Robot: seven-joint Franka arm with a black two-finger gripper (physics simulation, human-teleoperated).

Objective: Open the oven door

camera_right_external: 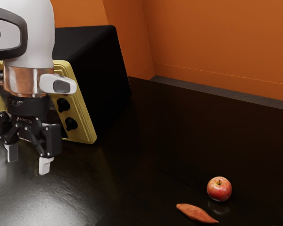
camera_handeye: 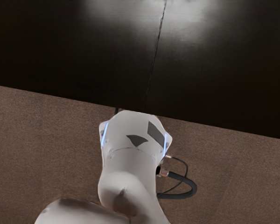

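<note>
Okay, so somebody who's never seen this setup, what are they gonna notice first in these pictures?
Probably the bright orange walls, behind a black toaster oven with a gold front at the exterior view's left. My open gripper hangs near that front. Next, the red apple on the dark table, lower right in the exterior view, beside a sweet potato.

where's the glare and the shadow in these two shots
Exterior view: whitish glare on the black table at lower left, a soft reflection under the apple, the oven's side in deep shade; wrist view: pale sheen along the table's upper part, darker toward its edge.
</note>
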